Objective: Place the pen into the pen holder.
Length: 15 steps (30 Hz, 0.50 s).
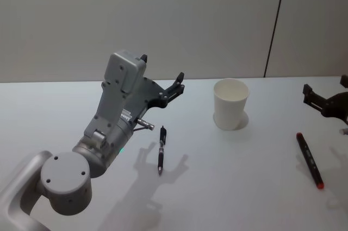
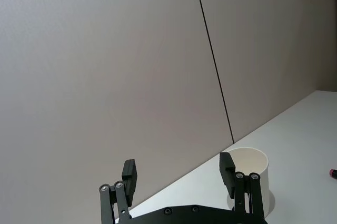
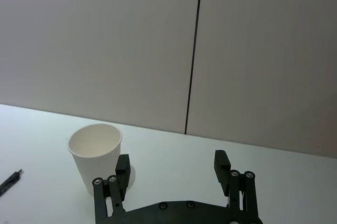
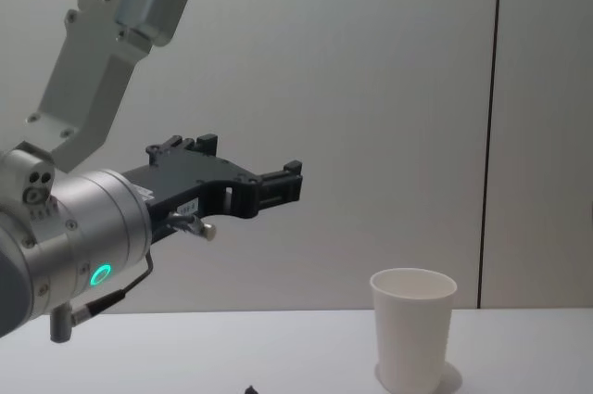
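Head view is showing the whole layout: the black pen is lying flat on the white table just below the frame's centre. Its long axis is running almost top to bottom, the upper end leaning slightly right. The pen holder is standing upright to the upper right of the pen, well apart from it. A red-tipped marker is lying at the right, slanting down to the right with its red end lowest.

Chest view is catching the holder from the side at lower right, and a dark speck of the pen at the bottom edge. The left wrist view is showing the holder beyond one finger and the marker's red end at the right edge. The right wrist view is showing the holder at lower left and one pen end at the left edge.

The left arm is reaching up from the lower left of the head view, its left pincer raised above the table, aiming toward the upper right, fingers spread apart and empty. The chest view is showing it hanging high, roughly level. The right pincer is sitting at the right edge, fingers apart and empty.
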Motion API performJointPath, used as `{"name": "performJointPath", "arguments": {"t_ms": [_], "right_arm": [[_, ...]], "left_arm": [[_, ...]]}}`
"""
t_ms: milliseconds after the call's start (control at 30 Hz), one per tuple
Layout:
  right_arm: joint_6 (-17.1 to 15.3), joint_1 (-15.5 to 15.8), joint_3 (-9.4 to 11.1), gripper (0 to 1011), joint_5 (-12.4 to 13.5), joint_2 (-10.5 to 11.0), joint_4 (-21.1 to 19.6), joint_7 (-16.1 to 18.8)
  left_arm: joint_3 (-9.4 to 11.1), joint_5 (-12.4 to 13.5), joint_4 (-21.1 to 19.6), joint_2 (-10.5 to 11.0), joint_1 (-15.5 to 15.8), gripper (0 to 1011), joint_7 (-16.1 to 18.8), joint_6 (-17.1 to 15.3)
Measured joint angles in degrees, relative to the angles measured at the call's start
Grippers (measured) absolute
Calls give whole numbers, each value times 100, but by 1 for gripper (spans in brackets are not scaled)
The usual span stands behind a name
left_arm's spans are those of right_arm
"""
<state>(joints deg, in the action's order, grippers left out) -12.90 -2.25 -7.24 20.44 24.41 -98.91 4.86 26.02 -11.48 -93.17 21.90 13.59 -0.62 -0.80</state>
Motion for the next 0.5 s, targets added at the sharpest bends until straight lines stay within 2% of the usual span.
{"name": "performJointPath", "arguments": {"t_ms": [500], "right_arm": [[-745,-344,-69,1001,-86,-146,433,49]], "left_arm": [[0,0,0,0,0,1003,0,0]]}}
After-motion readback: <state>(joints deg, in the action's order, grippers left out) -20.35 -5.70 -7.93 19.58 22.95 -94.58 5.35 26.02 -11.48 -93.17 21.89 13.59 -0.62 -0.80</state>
